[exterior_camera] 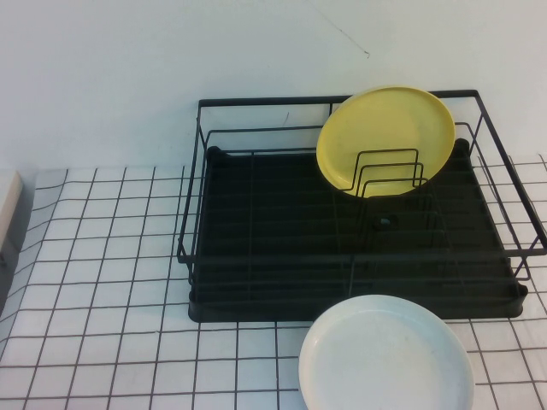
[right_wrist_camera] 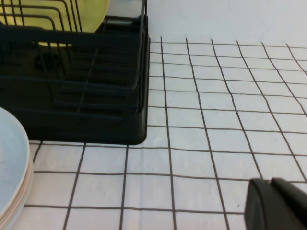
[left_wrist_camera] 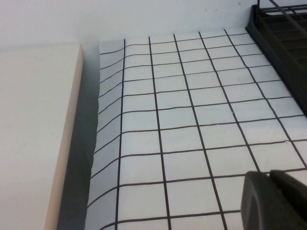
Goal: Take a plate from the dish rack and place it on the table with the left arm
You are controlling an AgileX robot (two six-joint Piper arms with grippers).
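Observation:
The yellow plate leans upright against the wire dividers at the back right of the black dish rack; its lower part also shows in the right wrist view as the plate behind the rack. Neither arm appears in the high view. My left gripper is shut with nothing in it, hovering over the gridded table to the left of the rack's corner. My right gripper is also shut and empty, over the table to the right of the rack.
A stack of plates, a white one on top, lies flat on the table just in front of the rack, and its edge shows in the right wrist view. A beige block borders the table's left side.

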